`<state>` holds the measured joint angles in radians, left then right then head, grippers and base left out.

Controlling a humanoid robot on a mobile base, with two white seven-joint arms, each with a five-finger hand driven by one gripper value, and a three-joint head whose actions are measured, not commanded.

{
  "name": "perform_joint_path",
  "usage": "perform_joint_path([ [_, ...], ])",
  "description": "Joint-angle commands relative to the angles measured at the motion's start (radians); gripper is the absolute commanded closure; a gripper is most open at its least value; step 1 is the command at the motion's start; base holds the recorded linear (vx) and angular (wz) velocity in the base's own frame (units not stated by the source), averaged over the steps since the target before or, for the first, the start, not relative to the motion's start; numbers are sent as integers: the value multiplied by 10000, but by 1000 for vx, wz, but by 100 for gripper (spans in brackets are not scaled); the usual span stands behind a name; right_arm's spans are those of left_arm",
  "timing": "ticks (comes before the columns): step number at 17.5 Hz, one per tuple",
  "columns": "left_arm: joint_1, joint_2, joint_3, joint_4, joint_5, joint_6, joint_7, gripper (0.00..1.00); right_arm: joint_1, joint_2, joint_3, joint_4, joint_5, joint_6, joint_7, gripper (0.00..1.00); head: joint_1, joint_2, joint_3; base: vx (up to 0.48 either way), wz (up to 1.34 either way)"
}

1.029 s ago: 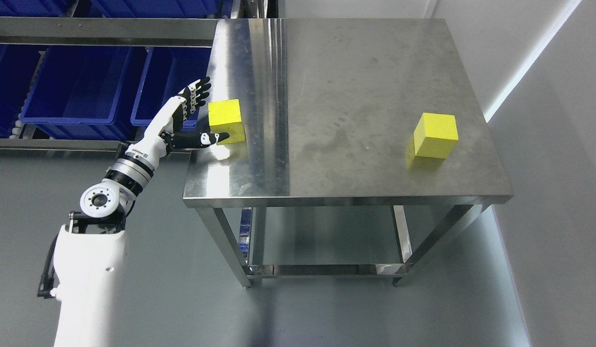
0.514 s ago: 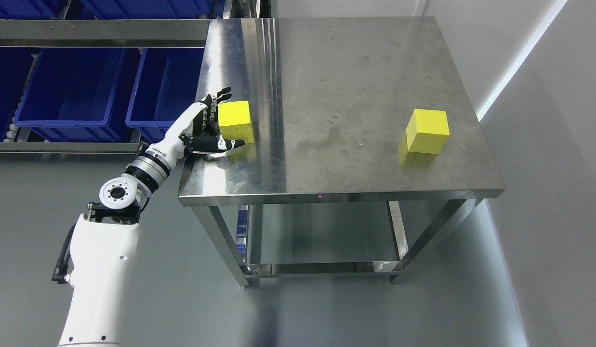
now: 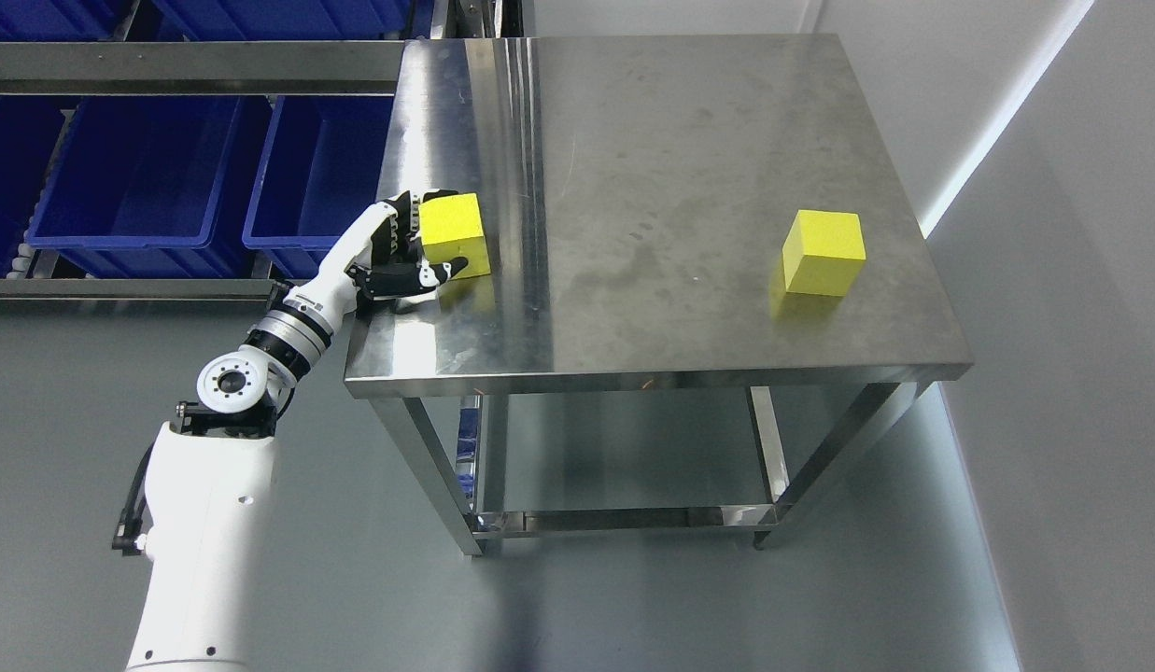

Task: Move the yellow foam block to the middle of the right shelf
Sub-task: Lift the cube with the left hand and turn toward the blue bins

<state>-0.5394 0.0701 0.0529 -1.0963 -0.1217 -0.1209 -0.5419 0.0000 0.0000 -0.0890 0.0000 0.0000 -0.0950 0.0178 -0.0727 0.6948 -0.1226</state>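
Fingers [image 3: 411,207] of the left hand [image 3: 404,247] curl over the far left edge of a yellow foam block [image 3: 454,236], while the thumb [image 3: 428,275] lies along its near face, so the cube sits pinched between them; the grasp looks closed on the block, though how firm it is cannot be judged from here. That wrap from the left makes sense because the arm comes in from the lower left, over the floor beside the steel table [image 3: 661,233], and the block stands near the table's left edge, within easy reach. The block appears to rest on the tabletop, not lifted yet, with its yellow reflection just below it in the metal. Well apart, near the right edge, stands a second yellow block [image 3: 823,253], untouched and out of this arm's reach. To the left of the table, blue bins [image 3: 166,168] sit on a metal rack [image 3: 185,58], just behind the hand. Under the tabletop a lower shelf rail [image 3: 624,521] shows between the legs. No shelf on the right is visible, so the goal spot cannot be placed. The right arm does not appear.
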Motion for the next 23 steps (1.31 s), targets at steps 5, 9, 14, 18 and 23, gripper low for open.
perform_joint_path([
  [5, -435, -526, 1680, -1628, 1185, -893, 66, 58, -15, -175, 0, -175, -15, -16, 6, 0, 0, 1, 0, 0, 0],
  [9, -528, -526, 1711, -2825, 1767, -893, 35, 58, -30, -175, 0, -175, 0, -16, 6, 0, 0, 2, 0, 9, 91],
  [14, -237, -526, 1726, -3763, 2183, -1320, 111, 57, -30, -175, 0, -175, -15, -16, 6, 0, 0, 4, 0, 56, 453],
  [18, 208, -526, 2231, -3794, 2183, -1537, 158, 57, -30, -175, 0, -175, 0, -16, 6, 0, 0, 4, 0, 91, 684],
  [23, 515, -526, 3090, -3856, 2183, -1675, 96, 57, -15, -175, 0, -175, 0, -16, 6, 0, 0, 4, 0, 115, 876],
])
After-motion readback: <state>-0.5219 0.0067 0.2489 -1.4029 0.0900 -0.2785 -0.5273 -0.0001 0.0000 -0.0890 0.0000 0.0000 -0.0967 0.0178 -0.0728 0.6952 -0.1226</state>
